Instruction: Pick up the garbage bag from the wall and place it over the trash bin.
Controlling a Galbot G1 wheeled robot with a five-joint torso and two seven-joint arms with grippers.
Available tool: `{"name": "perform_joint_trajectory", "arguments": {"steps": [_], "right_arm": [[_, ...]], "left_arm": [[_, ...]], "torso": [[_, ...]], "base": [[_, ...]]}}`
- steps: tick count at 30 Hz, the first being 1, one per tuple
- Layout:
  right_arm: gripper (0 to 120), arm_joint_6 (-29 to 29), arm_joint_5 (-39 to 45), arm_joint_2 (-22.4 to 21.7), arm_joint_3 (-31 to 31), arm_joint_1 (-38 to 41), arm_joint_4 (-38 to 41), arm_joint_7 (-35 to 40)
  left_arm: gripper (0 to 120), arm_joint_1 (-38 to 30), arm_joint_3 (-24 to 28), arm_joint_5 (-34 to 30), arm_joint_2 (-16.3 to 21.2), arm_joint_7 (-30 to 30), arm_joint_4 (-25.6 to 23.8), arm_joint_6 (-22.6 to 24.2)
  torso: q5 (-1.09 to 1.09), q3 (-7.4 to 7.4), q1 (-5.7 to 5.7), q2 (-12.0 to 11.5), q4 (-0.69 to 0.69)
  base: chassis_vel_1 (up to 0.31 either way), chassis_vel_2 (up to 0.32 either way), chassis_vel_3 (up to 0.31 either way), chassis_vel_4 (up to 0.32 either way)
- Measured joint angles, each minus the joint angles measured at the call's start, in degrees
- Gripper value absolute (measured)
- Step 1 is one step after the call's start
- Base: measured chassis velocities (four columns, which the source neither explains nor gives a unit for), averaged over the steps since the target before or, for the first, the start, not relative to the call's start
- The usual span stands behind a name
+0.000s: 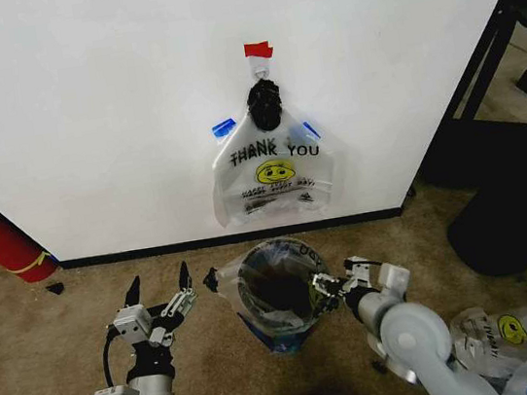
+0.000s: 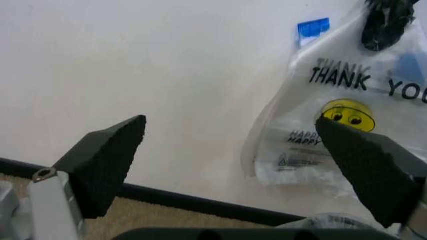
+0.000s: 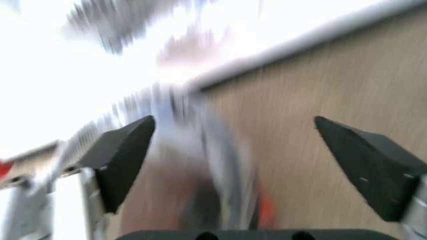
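Head view showed the garbage bag [image 1: 275,171] hanging on the wall [image 1: 85,114], ahead of both grippers. Left gripper [image 1: 159,293] gaped wide, empty, left of the trash bin [image 1: 279,293]. Right gripper [image 1: 328,292], spread wide and empty, touched the bin's rim.

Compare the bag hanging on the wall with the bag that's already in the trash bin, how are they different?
The garbage bag hangs flat against the wall from a hook under red tape; the bin's bag is spread open over the trash bin on the carpet. The hanging one shows its full THANK YOU print and yellow smiley; the bin's bag shows only some of its black lettering, folded over the rim. Both are thin translucent plastic.
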Motion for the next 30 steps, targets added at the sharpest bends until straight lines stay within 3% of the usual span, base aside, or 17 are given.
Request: {"name": "perform_joint_trajectory", "arguments": {"steps": [1, 2, 7, 10, 19, 30], "right_arm": [[97, 7.5, -9.4, -0.1, 1.2, -2.9, 1.2, -4.7], [97, 7.5, -9.4, -0.1, 1.2, -2.9, 1.2, -4.7], [100, 33.6, -33.0, 2.6, 6.2, -14.0, 1.7, -16.3], [100, 38.5, -37.9, 4.3, 8.1, -18.7, 3.4, -17.7], [100, 43.3, -41.5, 8.8, 11.5, -30.2, 12.6, -17.9], [100, 41.5, -42.6, 11.3, 12.8, -30.7, 14.6, -15.9]], "left_arm": [[100, 0.0, 0.3, 1.4, -0.4, 0.0, 0.2, -0.5], [100, 0.0, 0.3, 1.4, -0.4, 0.0, 0.2, -0.5], [100, 0.2, 1.2, 8.3, -2.4, 0.7, 1.2, -2.4], [100, 0.7, 1.6, 10.4, -3.2, 1.0, 1.1, -2.7], [100, 1.5, 2.6, 13.2, -5.1, 1.3, 0.2, -3.2], [100, 0.6, 3.7, 14.2, -4.9, 1.2, 0.8, -4.0]], "torso": [[0.0, 0.0, 0.0, 0.0, 0.0], [0.0, 0.0, 0.0, 0.0, 0.0], [0.01, 0.0, 0.0, 0.0, 0.0], [0.01, 0.0, 0.0, 0.0, 0.0], [0.0, 0.0, 0.0, 0.0, 0.0], [0.0, 0.0, 0.0, 0.0, 0.0]], "base": [[0.0, 0.0, 0.0, 0.0], [0.0, 0.0, 0.0, 0.0], [0.0, 0.0, 0.0, 0.0], [0.0, 0.0, 0.0, 0.0], [0.0, 0.0, 0.0, 0.0], [0.0, 0.0, 0.0, 0.0]]}}
